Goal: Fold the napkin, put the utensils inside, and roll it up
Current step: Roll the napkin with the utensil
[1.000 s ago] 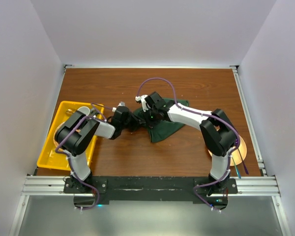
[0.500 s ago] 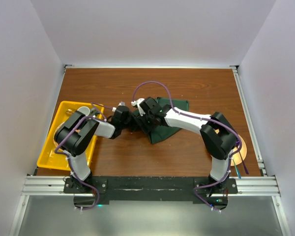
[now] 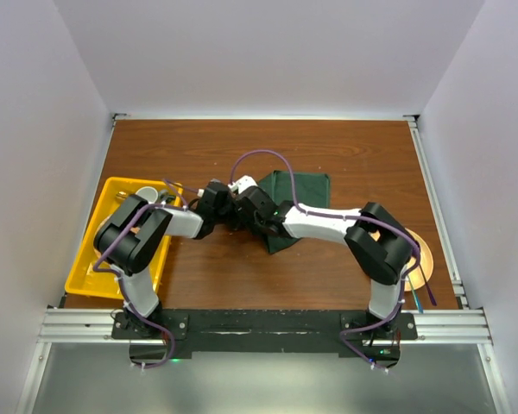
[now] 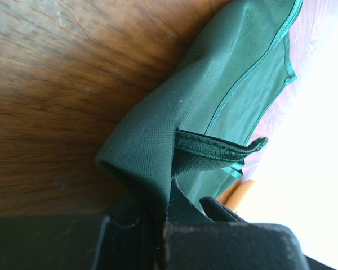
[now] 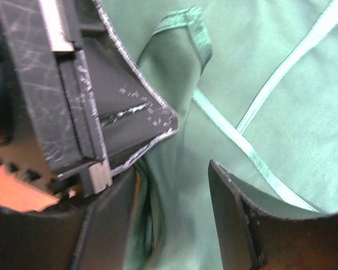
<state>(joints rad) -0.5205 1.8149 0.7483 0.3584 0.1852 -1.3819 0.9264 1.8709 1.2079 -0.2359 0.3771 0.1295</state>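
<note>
- Napkin (image 3: pixel 299 193): dark green cloth on the brown table (image 3: pixel 198 147), a little past the middle. Its far part lies flat. Its left side is gathered into a raised, bunched fold where the two arms meet.
- Left gripper (image 3: pixel 216 200): reaches in from the left, low over the table. In the left wrist view its fingers (image 4: pixel 129 225) are closed tight on a pinch of the napkin (image 4: pixel 214 101), and the cloth rises out of them as a rounded ridge. A hemmed corner flap folds back across the ridge.
- Right gripper (image 3: pixel 244 207): just beside the left one, at the napkin's left edge. In the right wrist view its fingers (image 5: pixel 236 225) stand apart, with a ridge of napkin (image 5: pixel 270 84) running between them. They are not clamped on the cloth.
- In that same view one scuffed black finger of the left gripper (image 5: pixel 101 112) sits just beyond the right fingers, pressed against the cloth.
- Thin dark stick (image 3: pixel 426 283): lies across the near right edge of an orange plate (image 3: pixel 421 250) at the near right of the table, well apart from the napkin. It is too small to make out further.
- Yellow tray (image 3: pixel 112 183): at the table's left side, partly under the left arm. Its contents are unclear.
</note>
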